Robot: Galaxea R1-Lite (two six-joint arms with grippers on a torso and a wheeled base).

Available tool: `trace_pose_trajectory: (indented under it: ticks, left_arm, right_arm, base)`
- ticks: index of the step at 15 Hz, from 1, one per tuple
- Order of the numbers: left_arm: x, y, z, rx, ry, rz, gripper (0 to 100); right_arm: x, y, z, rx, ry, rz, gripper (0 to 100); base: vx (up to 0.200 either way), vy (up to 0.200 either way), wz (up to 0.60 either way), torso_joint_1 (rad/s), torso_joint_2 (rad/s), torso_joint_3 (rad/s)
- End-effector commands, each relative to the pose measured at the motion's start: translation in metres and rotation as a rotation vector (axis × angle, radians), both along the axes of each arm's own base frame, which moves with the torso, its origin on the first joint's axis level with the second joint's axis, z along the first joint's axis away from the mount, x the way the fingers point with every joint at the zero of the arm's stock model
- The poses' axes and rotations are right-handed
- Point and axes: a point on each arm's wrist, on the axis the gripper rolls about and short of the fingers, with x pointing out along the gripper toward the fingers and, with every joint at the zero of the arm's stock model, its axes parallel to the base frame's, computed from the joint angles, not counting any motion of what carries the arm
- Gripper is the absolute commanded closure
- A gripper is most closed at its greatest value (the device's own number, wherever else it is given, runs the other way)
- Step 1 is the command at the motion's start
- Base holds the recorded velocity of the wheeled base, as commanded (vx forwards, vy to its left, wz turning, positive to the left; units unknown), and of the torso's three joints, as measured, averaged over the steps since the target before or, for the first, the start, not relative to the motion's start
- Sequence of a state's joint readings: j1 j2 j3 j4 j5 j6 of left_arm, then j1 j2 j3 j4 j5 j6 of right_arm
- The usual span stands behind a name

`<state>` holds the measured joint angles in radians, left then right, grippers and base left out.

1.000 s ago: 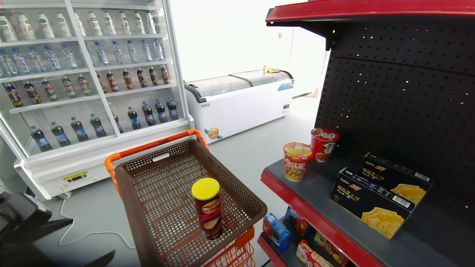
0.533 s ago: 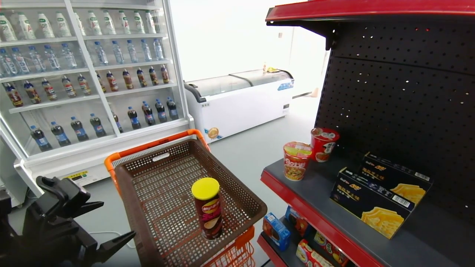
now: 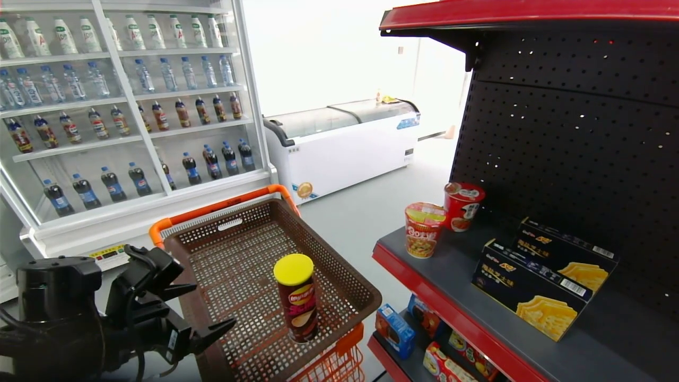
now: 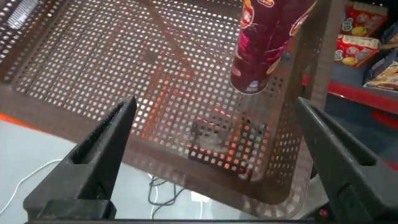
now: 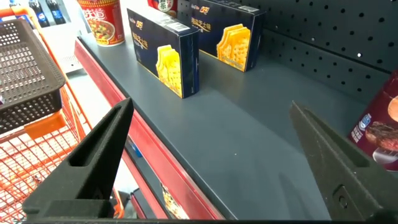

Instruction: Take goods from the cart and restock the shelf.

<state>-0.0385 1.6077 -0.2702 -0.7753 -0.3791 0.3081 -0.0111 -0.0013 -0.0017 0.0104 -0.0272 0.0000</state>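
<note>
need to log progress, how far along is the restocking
Done: two noodle cups and two dark boxes stand on the shelf. In hand: nothing. The left gripper is moving in open over the cart basket's left edge, fingers aimed at the chips can; the right gripper hangs open and empty over the shelf. Left: the chips can stands upright in the basket, ungrasped, not yet shelved.

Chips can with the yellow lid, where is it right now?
In the head view, the chips can stands upright inside the brown cart basket, toward the side nearest the shelf, right of the open left end effector.
</note>
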Motion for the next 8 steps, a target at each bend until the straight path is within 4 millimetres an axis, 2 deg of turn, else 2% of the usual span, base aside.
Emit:
trace_pose_trajectory:
  ticks: [1, 2, 5, 8]
  left_arm:
    - [0.017, -0.009, -0.013, -0.002, 0.040, -0.033, 0]
    - [0.020, -0.010, -0.014, -0.009, 0.036, -0.035, 0]
    - [0.050, -0.019, -0.019, -0.037, -0.067, -0.053, 0]
    - [0.054, -0.041, -0.031, -0.061, -0.032, -0.133, 0]
  right_arm:
    - [0.000, 0.000, 0.000, 0.000, 0.002, 0.000, 0]
    - [0.000, 0.000, 0.000, 0.000, 0.002, 0.000, 0]
    - [0.000, 0.000, 0.000, 0.000, 0.002, 0.000, 0]
    - [0.000, 0.000, 0.000, 0.000, 0.002, 0.000, 0]
  base:
    - [0.000, 0.000, 0.00, 0.000, 0.00, 0.000]
    - [0.000, 0.000, 0.00, 0.000, 0.00, 0.000]
    - [0.000, 0.000, 0.00, 0.000, 0.00, 0.000]
    - [0.000, 0.000, 0.00, 0.000, 0.00, 0.000]
